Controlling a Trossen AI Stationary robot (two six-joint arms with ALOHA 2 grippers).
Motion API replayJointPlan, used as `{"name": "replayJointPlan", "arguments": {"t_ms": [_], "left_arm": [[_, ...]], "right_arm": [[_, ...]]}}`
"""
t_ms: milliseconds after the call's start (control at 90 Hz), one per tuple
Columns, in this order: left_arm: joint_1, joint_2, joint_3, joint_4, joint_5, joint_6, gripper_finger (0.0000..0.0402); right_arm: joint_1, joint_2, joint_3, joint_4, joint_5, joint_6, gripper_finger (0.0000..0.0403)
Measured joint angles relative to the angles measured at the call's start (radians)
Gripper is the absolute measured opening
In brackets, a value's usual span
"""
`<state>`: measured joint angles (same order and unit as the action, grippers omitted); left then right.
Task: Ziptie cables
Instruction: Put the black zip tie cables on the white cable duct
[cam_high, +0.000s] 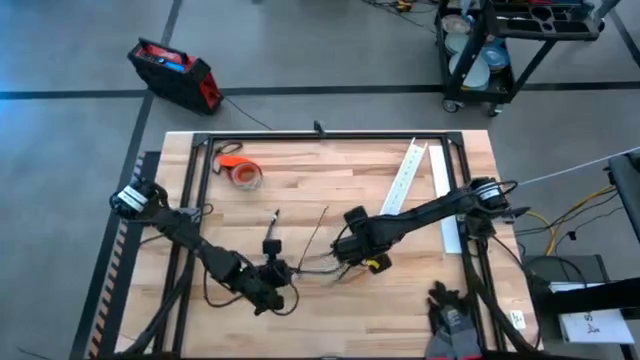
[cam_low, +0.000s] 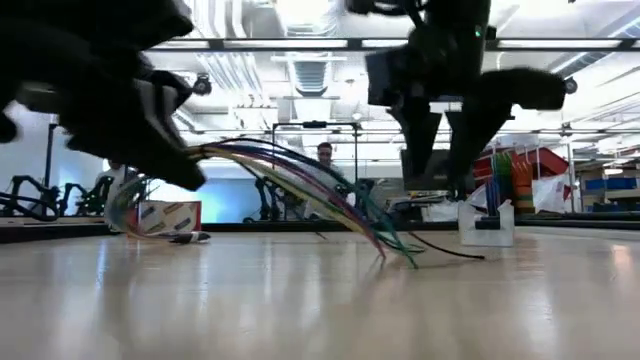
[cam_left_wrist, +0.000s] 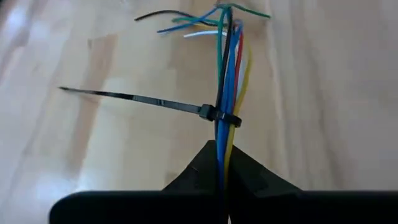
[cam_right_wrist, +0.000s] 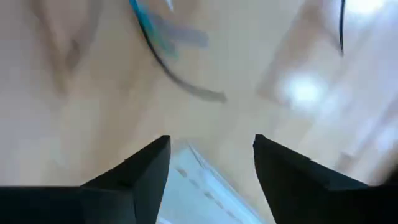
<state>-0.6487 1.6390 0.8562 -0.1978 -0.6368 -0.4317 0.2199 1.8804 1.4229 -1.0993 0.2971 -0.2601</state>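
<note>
On the table (cam_high: 300, 200), the left gripper (cam_left_wrist: 222, 180) is squeezed tight on the cables (cam_left_wrist: 225, 74) near the middle, the right gripper (cam_right_wrist: 211, 155) hangs wide open and empty just beside them, and the ziptie (cam_left_wrist: 155, 104) is looped around the cables.

Multicoloured cables (cam_left_wrist: 225, 81) bunched, fanning at tips, black ziptie (cam_left_wrist: 155, 103) looped around them, tail sideways.
</note>
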Motion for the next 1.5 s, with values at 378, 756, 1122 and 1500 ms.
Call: {"name": "replayJointPlan", "arguments": {"t_ms": [378,756,1122,1500], "left_arm": [[-0.109,0.000,0.000,0.008,0.000,-0.133,0.0000],[-0.143,-0.005,0.115,-0.160,0.111,-0.206,0.0000],[-0.179,-0.006,0.293,-0.464,0.187,-0.311,0.0000],[-0.181,-0.019,0.375,-0.616,0.236,-0.380,0.0000]], "right_arm": [[-0.161,0.003,-0.181,0.051,0.016,-0.139,0.0161],[-0.122,0.003,-0.157,0.290,-0.121,-0.128,0.0009],[-0.135,0.037,-0.020,0.647,-0.138,-0.207,0.0002],[-0.179,0.260,0.186,0.775,-0.214,-0.253,0.0001]]}}
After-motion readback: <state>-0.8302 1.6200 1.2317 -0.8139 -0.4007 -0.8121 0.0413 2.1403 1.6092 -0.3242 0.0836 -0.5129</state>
